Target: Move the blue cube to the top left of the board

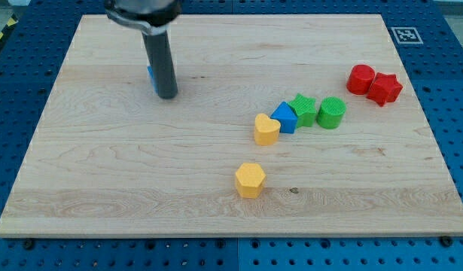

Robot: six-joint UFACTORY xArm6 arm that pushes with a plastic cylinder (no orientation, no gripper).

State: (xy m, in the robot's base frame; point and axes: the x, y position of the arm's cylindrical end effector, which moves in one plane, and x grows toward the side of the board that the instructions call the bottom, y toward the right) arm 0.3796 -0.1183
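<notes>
My tip [166,95] sat in the desk's [103,188] upper left, touching the blue cube [150,74], which was mostly hidden behind the rod. No pincer on this rig, so nothing was held

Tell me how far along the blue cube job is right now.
Mostly done, it looks: the blue cube already sits in the upper left part of the board, though only a sliver shows behind the rod. In hand: my tip is right against that sliver, on its right. Left: perhaps a last nudge toward the corner. The other blue block stays mid-board between the yellow heart and green star.
</notes>
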